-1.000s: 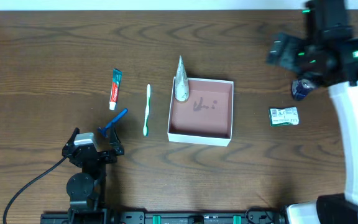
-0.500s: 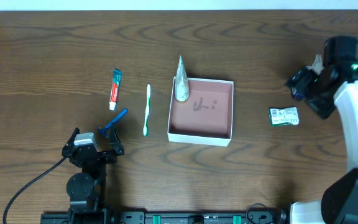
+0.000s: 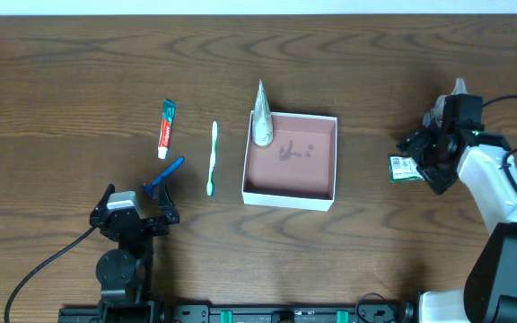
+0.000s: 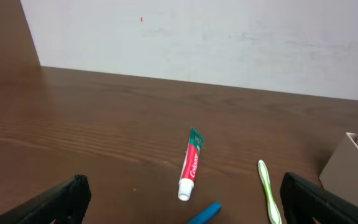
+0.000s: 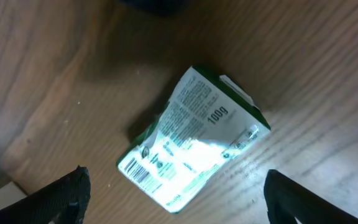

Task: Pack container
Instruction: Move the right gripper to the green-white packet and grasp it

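Brown wood surface (image 3: 61,72), roomy near and right of square container (image 3: 289,199), open side up, no long side. Left tool (image 3: 137,206) spread; right tool (image 5: 174,186) spread over green packet (image 5: 191,137).

A dark wood-grain table (image 3: 61,72) meets a plain white wall (image 4: 229,37).

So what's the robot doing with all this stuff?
It's packing bathroom things into the box. Its right arm hovers over a green and white packet, jaws open on either side, not gripping yet. The left arm sits near the blue razor with open jaws, holding nothing. A white tube leans in the box's corner; the toothpaste and toothbrush lie outside.
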Robot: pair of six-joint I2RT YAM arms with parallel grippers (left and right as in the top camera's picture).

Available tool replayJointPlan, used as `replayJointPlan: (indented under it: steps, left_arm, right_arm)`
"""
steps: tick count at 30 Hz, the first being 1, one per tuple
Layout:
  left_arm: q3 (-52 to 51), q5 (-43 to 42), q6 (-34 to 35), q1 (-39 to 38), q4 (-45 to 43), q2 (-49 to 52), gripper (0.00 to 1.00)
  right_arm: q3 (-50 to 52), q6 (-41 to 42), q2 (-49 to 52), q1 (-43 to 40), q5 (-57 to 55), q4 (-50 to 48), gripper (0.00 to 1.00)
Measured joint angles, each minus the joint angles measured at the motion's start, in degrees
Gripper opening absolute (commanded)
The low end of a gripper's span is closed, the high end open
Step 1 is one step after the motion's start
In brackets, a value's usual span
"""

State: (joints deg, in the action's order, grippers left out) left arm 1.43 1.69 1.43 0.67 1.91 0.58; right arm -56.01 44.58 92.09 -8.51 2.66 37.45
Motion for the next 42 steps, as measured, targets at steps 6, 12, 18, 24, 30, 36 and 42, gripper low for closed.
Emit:
replayJointPlan:
  steps: [6, 12, 18, 24, 30, 36, 42]
  left_arm:
    - [0.0, 0.0, 0.02, 0.0, 0.0, 0.0, 0.98]
    - [0.0, 0.0, 0.02, 0.0, 0.0, 0.0, 0.98]
    - [0.0, 0.0, 0.0, 0.0, 0.02, 0.0, 0.98]
    - [0.0, 0.0, 0.02, 0.0, 0.0, 0.0, 0.98]
    - [0.0, 0.0, 0.02, 0.0, 0.0, 0.0, 0.98]
    - [0.0, 0.0, 0.02, 0.0, 0.0, 0.0, 0.98]
    - [0.0, 0.0, 0.02, 0.0, 0.0, 0.0, 0.98]
  right_arm:
    - [1.75, 0.48, 0.57, 0.0, -0.07, -2.86, 0.86]
    - [1.75, 0.83, 5.07, 0.0, -0.07, -4.57, 0.86]
    - [1.33, 1.27, 8.07, 0.15, -0.52, -5.6, 0.74]
    - [1.11, 1.14, 8.68, 0.17, -1.36, -5.49, 0.49]
    - [0.9, -0.31, 8.76, 0.15, -1.14, -4.44, 0.39]
    - [0.66, -3.21, 8.79, 0.15, -0.37, -2.95, 0.29]
    - [0.66, -7.78, 8.28, 0.17, 2.84, -1.14, 0.31]
